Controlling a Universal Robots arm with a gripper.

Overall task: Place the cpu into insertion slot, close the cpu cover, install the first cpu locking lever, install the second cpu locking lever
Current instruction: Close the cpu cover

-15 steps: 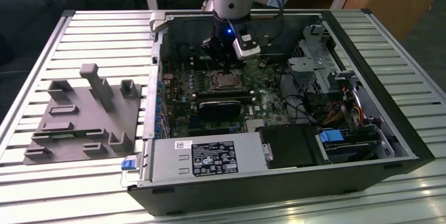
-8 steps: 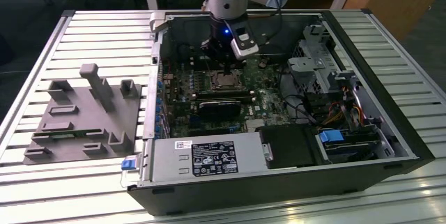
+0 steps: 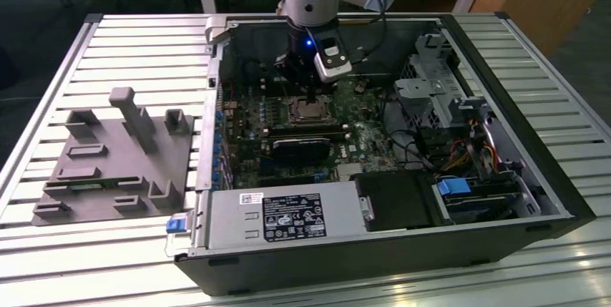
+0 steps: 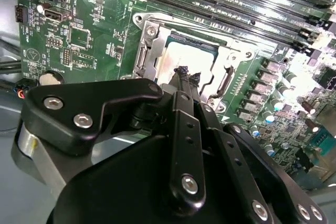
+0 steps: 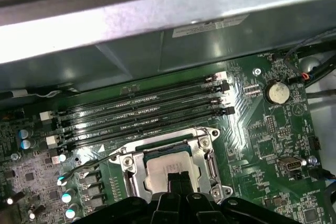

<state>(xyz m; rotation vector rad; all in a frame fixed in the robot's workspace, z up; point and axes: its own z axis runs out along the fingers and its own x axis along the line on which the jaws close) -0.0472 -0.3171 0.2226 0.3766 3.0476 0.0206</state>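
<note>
Well to the exterior view's left of the slot (image 3: 308,110), a grey fixture (image 3: 114,157) is laid out. Just beside the slot a thin lever (image 5: 97,161) is seen, seemingly not yet latched. The cpu (image 5: 157,166) is seated flat in the slot, top up; being square, it has no long axis. The cover (image 5: 206,156) is lowered around it. The gripper (image 5: 176,178), fingers pressed together with nothing held, is poised over the slot; any pressing is best done straight down, gently.
</note>
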